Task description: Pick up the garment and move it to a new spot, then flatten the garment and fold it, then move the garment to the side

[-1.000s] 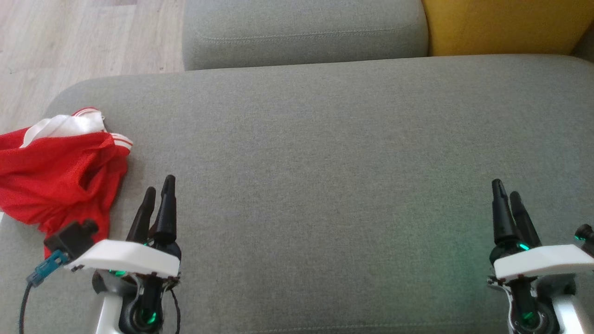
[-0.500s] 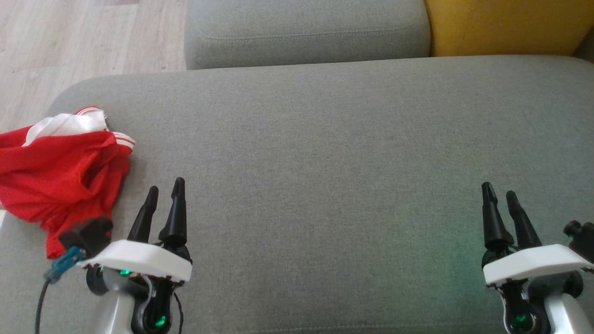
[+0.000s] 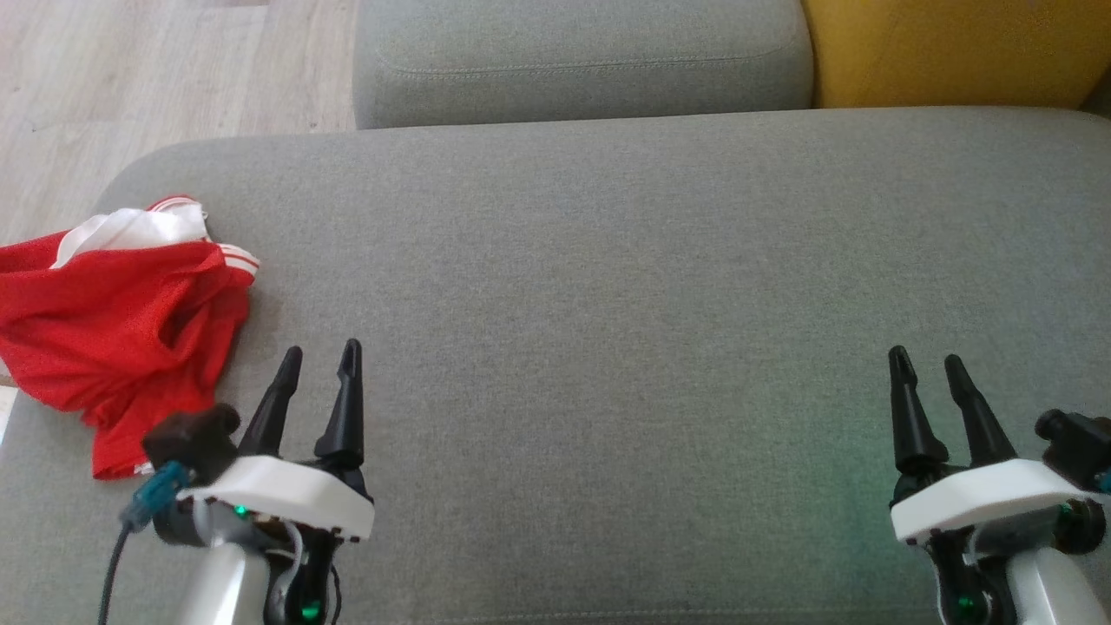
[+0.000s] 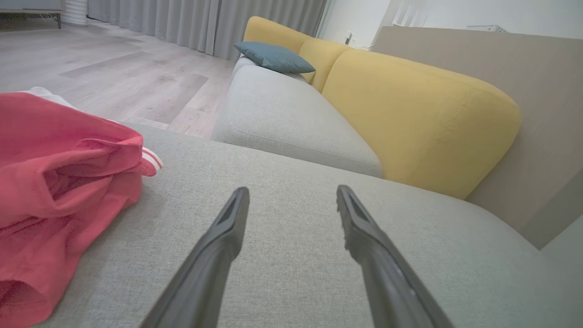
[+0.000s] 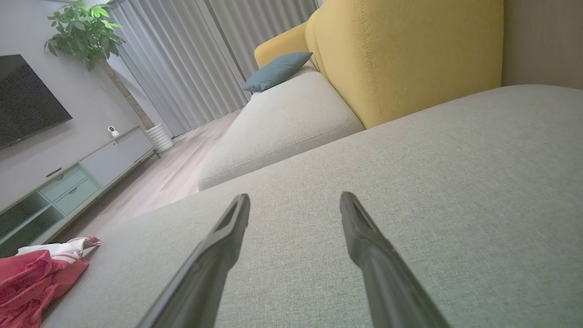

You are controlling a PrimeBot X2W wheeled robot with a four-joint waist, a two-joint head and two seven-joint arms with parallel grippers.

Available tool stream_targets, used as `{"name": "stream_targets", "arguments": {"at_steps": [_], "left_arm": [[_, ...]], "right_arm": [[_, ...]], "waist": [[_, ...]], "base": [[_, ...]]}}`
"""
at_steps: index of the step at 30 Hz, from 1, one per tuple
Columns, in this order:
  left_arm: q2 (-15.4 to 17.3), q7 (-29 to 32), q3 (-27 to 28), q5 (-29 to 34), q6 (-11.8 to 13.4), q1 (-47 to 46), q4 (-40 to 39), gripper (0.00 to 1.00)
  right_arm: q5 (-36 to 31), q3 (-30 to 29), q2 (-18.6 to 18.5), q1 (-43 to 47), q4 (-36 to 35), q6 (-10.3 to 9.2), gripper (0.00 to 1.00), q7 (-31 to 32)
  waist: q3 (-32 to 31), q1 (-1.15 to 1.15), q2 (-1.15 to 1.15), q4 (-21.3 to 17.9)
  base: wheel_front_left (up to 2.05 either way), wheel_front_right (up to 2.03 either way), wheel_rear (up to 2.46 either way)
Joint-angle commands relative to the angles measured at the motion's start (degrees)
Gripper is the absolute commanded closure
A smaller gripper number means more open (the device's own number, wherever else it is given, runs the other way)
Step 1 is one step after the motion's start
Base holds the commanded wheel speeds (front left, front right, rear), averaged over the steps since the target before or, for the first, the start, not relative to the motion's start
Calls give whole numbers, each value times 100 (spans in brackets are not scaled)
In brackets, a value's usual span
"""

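Observation:
The garment [image 3: 113, 325] is red mesh with white trim and lies crumpled at the left end of the grey sofa seat [image 3: 608, 286]. In the left wrist view the garment [image 4: 50, 191] sits just left of my fingers, apart from them. In the right wrist view the garment [image 5: 32, 278] lies far off at the lower left. My left gripper [image 3: 319, 360] hovers over the seat to the right of the cloth, open and empty. My right gripper [image 3: 925, 363] is at the lower right over bare seat, open and empty too.
A second grey seat cushion [image 3: 581, 61] adjoins at the back, with a yellow backrest [image 3: 955, 48] to its right. Wooden floor [image 3: 130, 78] lies beyond the seat's left end. A blue pillow [image 4: 273, 57], curtains, a TV cabinet [image 5: 68, 187] and a plant stand farther off.
Both grippers have turned so their two fingers now show clearly apart; the left has drifted right, the right slightly left. The head camera has shifted a little. The garment lies as before.

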Motion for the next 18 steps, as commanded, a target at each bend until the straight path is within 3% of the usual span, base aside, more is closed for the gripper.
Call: {"name": "stream_targets", "arguments": {"at_steps": [1,18], "left_arm": [[103,-87,67,223,31,-219,-159,0],[64,-372,-3,1258,219,-158,-22,0]], "right_arm": [[-226,104,-79,-226,-195,18,0,-74],[-1386,88,49,-101,-253,21,0,-270]], "waist": [[2,0,0,0],[47,0,0,-9]], "base": [[0,0,0],[0,0,0]]}}
